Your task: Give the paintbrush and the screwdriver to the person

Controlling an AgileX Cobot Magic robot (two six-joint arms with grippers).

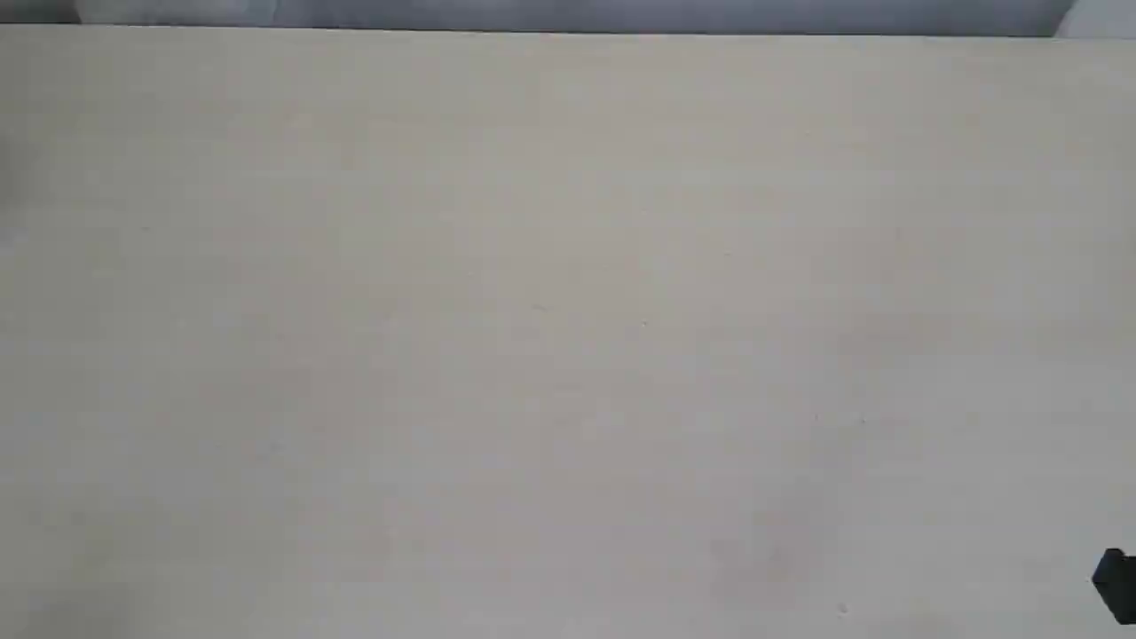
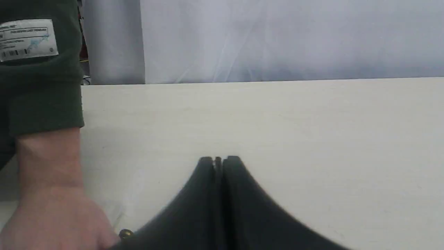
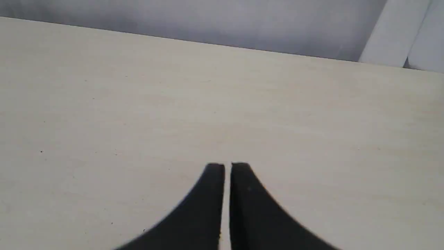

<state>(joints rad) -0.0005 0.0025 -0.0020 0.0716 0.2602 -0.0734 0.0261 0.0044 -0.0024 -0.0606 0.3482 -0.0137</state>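
The paintbrush is out of view in every frame. In the left wrist view the person's hand [image 2: 52, 215] rests low on the table beside my left gripper [image 2: 219, 160], whose jaws are pressed together with nothing visibly held. The dark green sleeve [image 2: 38, 90] carries a white label [image 2: 27, 40]. A small gold-coloured end [image 2: 125, 233], apparently the screwdriver, peeks out at the person's fingers, right beside the gripper's finger; the rest of it is hidden. My right gripper [image 3: 228, 166] hovers over bare table, shut and empty.
The pale table [image 1: 568, 311] fills the exterior view, its far edge meeting a grey-white backdrop [image 1: 568, 13]. A black part of the right arm [image 1: 1116, 584] pokes in at the lower right edge.
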